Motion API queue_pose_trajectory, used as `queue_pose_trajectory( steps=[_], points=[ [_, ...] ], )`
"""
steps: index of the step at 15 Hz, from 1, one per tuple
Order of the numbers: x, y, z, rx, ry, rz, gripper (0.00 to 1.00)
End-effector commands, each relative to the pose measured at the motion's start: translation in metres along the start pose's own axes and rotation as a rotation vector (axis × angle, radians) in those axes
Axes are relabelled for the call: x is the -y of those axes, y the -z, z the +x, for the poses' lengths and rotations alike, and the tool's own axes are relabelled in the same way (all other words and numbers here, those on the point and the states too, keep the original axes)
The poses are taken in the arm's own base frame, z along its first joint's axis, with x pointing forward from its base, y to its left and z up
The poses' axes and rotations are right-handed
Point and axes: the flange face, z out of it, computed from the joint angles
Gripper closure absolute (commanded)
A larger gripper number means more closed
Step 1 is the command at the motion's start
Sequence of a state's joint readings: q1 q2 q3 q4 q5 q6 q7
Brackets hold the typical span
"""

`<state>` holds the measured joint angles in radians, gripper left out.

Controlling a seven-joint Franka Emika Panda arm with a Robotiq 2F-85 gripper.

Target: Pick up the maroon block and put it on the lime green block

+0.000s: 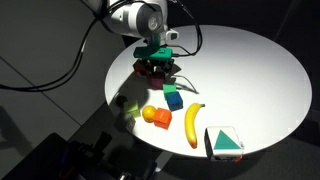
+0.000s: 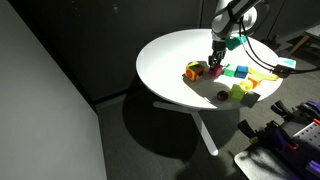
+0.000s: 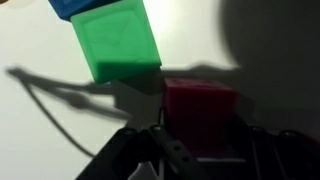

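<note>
The maroon block (image 3: 200, 112) sits between my gripper's (image 3: 203, 150) two fingers, which press on its sides, low over the white table. In both exterior views the gripper (image 1: 160, 68) (image 2: 215, 66) is down at the table with the maroon block (image 1: 152, 69) (image 2: 213, 73) in it. Whether the block is off the surface I cannot tell. The lime green block (image 3: 115, 40) (image 1: 173, 101) (image 2: 240, 71) (image 1: 170, 88) stands just beyond the gripper, touching a blue cube (image 3: 70, 6).
On the round white table (image 1: 270, 60) lie a banana (image 1: 192, 122), an orange cube, a yellow ball and a green-and-white box (image 1: 224, 142) near the edge. A multicoloured cube (image 2: 192, 71) stands beside the gripper. A pale green cube (image 2: 237, 93) is near the rim.
</note>
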<state>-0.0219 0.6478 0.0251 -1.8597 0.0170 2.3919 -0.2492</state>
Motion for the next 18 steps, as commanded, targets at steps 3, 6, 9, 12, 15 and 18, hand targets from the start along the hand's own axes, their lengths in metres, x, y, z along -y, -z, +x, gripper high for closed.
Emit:
queue_pose_trajectory(
  steps=[3,6,9,12,15,18],
  points=[
    [0.001,0.029,-0.009,0.029,-0.004,-0.02,0.69],
    [0.002,0.04,-0.012,0.029,-0.012,-0.026,0.69],
    [0.002,0.05,-0.016,0.026,-0.022,-0.034,0.69],
    [0.002,0.059,-0.023,0.022,-0.045,-0.035,0.69],
    [-0.001,0.064,-0.033,0.027,-0.113,-0.046,0.69],
    [-0.008,0.063,-0.043,0.047,-0.181,-0.06,0.69]
  ],
)
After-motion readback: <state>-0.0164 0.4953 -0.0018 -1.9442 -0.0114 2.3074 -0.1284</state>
